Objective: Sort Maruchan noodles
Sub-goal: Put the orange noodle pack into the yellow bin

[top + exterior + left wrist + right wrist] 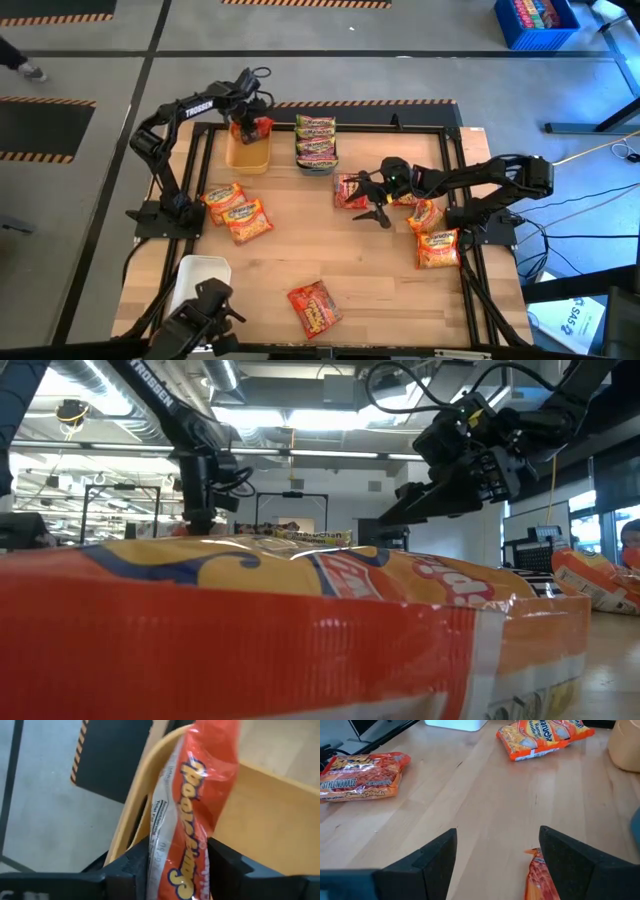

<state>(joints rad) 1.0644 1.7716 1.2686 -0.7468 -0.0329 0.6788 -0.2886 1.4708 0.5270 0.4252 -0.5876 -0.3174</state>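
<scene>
The left wrist view shows the left gripper (177,870) clasping a red packet (200,810) over the yellow tray (260,820); right gripper (495,860) gapes empty.

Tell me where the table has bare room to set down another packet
Free: the wood between the orange pair on the left, the red packet at the near edge and the right gripper. Crowded: the far edge around the yellow tray, stacked packets, and the right-hand cluster.
</scene>
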